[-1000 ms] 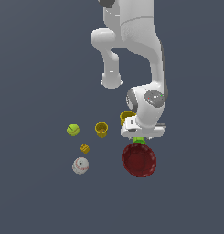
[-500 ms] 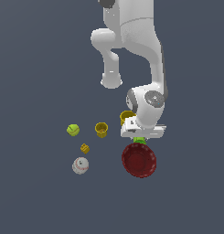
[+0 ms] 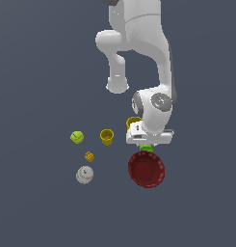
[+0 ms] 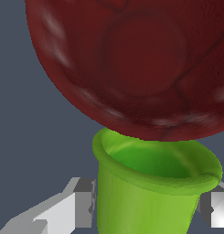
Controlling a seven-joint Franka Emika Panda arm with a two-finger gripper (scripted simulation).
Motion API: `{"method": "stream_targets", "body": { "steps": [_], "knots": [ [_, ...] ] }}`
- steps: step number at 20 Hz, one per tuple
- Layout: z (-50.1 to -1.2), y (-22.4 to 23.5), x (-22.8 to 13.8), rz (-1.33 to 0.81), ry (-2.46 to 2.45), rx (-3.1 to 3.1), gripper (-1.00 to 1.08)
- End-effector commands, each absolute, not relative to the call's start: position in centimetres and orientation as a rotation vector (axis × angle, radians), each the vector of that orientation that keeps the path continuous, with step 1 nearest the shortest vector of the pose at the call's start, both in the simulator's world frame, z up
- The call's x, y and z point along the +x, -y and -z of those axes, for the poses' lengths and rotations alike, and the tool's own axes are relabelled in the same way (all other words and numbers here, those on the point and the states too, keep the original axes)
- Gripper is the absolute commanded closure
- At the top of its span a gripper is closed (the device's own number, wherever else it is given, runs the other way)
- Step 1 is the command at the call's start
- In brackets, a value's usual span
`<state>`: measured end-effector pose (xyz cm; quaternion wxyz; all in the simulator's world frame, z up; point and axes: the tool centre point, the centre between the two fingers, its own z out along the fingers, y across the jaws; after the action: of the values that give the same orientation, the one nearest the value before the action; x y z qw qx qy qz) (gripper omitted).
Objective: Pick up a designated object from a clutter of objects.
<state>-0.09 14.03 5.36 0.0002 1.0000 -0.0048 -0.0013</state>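
The bright green cup (image 3: 146, 148) stands upright right beside the dark red bowl (image 3: 146, 169), mostly hidden under the hand in the exterior view. In the wrist view the green cup (image 4: 150, 192) fills the space between my gripper's (image 4: 147, 208) two fingers (image 4: 83, 203), which press against its sides just below the flared rim. The gripper (image 3: 147, 144) is low over the cup and shut on it. The bowl (image 4: 131, 64) looms just behind the cup's rim.
A yellow cup (image 3: 107, 136) and a second one (image 3: 133, 121), partly behind the hand, stand towards the exterior view's left. Further left are a yellow-green tennis ball (image 3: 77, 137), a tiny yellow-orange block (image 3: 89, 156) and a white baseball (image 3: 85, 174).
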Motion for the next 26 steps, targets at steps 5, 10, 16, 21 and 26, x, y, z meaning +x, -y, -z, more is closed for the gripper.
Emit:
{"method": "stream_targets", "body": {
  "steps": [5, 10, 16, 21, 26],
  "knots": [
    [-8.7, -11.8, 0.1, -0.001, 0.017, 3.141, 1.08],
    [-12.7, -9.2, 0.3, 0.000, 0.016, 3.142, 1.08],
    [-18.9, -5.1, 0.5, 0.000, 0.016, 3.144, 1.08],
    [-24.3, -1.5, 0.8, 0.000, 0.015, 3.145, 1.08],
    [-29.5, 1.9, 1.1, 0.000, 0.015, 3.145, 1.08]
  ]
}}
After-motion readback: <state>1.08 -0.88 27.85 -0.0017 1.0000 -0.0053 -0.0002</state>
